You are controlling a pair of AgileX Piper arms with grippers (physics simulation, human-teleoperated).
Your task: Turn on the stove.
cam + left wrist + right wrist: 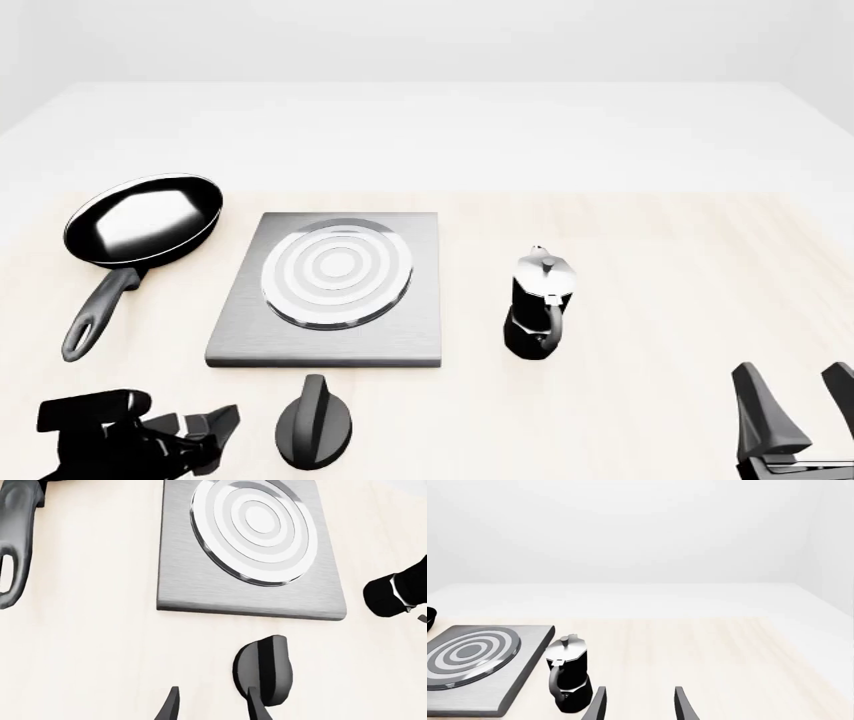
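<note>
The stove (254, 335) is a flat dark-grey slab with a round burner (334, 272) of silvery rings. Its small black ridged knob (314, 425) lies on the table just in front of the slab. My left gripper (214, 425) is low at the front left, just left of the knob. In the left wrist view the gripper (213, 707) is open, and the knob (263, 667) sits at one fingertip (257, 710), not between the two. The stove (200, 587) lies beyond it. My right gripper (801, 405) is open and empty at the front right, and so it shows in the right wrist view (640, 705).
A black frying pan (144, 218) sits left of the stove, its handle (96, 310) pointing toward me. A black-and-silver moka pot (539, 305) stands right of the stove. It also shows in the right wrist view (568, 680).
</note>
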